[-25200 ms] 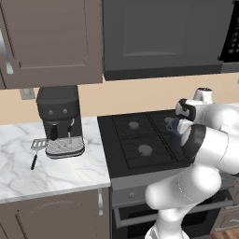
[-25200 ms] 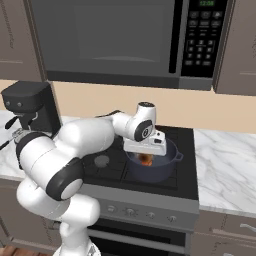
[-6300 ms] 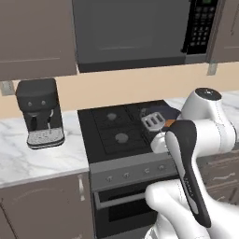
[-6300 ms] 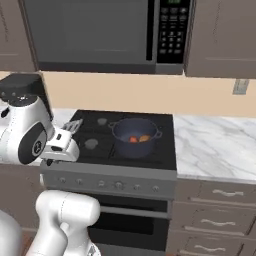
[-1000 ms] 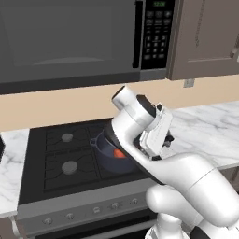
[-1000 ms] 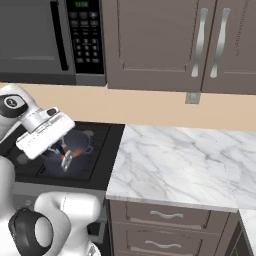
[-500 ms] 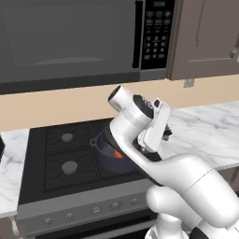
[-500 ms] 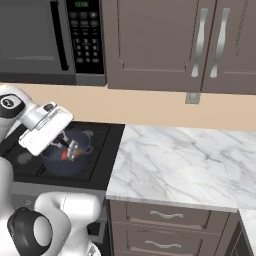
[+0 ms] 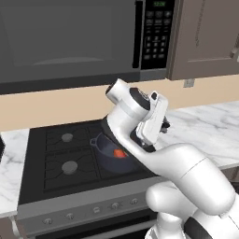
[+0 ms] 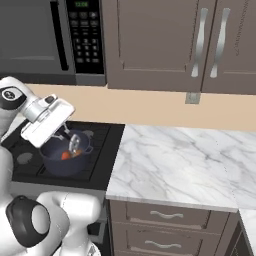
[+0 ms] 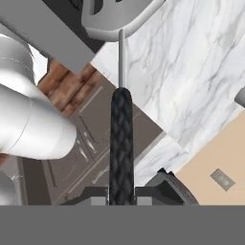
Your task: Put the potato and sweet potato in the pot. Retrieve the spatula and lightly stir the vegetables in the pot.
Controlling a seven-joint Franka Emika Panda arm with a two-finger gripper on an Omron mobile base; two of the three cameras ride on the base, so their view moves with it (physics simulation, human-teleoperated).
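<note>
Where the left base view looks down, the pot (image 9: 113, 154) sits on the stove, sweet potato (image 9: 120, 153) inside. Right base view: the spatula (image 10: 74, 144) slants down into it. Hand view: gripper (image 11: 122, 195) pinches the handle, head straight ahead.

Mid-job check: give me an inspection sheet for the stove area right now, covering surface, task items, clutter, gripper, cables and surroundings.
Surface: black stove; marble counter to its right.
Job's things: pot on a stove burner; sweet potato inside it; potato cannot be made out; spatula with its head down in the pot.
Clutter: nothing seen.
Gripper: gripper shut on the spatula's black handle.
Cables: nothing seen.
Surroundings: microwave above the stove; cabinets; wall outlet; drawers under the counter.
</note>
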